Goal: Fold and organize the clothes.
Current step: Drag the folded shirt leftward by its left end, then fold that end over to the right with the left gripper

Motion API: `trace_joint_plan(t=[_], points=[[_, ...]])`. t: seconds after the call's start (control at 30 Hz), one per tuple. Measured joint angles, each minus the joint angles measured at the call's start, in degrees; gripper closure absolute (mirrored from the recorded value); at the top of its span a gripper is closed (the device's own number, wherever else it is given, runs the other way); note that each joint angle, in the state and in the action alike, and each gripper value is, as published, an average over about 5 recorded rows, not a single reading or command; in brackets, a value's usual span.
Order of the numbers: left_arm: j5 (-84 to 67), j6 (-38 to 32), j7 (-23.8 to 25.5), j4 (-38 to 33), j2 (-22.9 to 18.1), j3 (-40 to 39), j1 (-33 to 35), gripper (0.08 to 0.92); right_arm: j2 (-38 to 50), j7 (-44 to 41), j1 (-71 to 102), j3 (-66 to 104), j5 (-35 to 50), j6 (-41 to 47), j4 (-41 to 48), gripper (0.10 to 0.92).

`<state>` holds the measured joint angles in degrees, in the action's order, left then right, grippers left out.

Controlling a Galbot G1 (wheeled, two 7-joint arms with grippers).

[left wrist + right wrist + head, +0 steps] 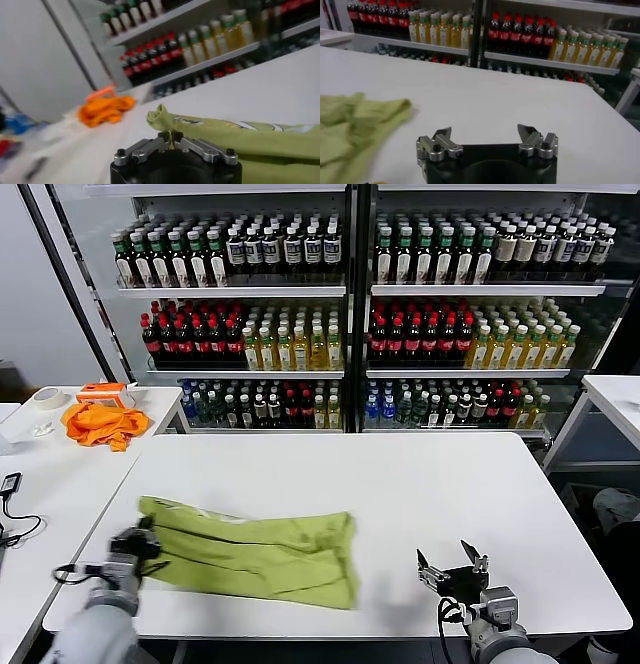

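White table point(400, 484): T-shirt point(260, 552) lengthwise left-right, left pincer point(140, 542) pinching.

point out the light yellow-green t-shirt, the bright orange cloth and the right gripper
light yellow-green T-shirt point(262, 552), head view, middle of fabric
bright orange cloth point(97, 424), head view, centre of heap
right gripper point(452, 566), head view, between its fingertips

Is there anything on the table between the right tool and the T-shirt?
No. In the head view, only bare white table lies between the open right tool and the T-shirt; the right wrist view agrees.
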<state>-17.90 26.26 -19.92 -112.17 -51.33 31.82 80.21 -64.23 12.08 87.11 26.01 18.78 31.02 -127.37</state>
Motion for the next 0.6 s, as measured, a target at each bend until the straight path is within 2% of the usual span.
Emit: trace_joint_plan(t=[0.27, 0.6], points=[[-1.42, 2.72, 2.02, -2.62, 2.56, 6.05, 2.52, 0.905, 0.50, -0.14, 0.56, 1.18, 0.01, -0.22, -0.36, 0.203], [-12.04, 5.23, 3.64, -9.33, 1.48, 0.05, 0.36, 0.905, 0.43, -0.23, 0.91, 2.59, -0.30, -0.26, -0.69, 0.203]])
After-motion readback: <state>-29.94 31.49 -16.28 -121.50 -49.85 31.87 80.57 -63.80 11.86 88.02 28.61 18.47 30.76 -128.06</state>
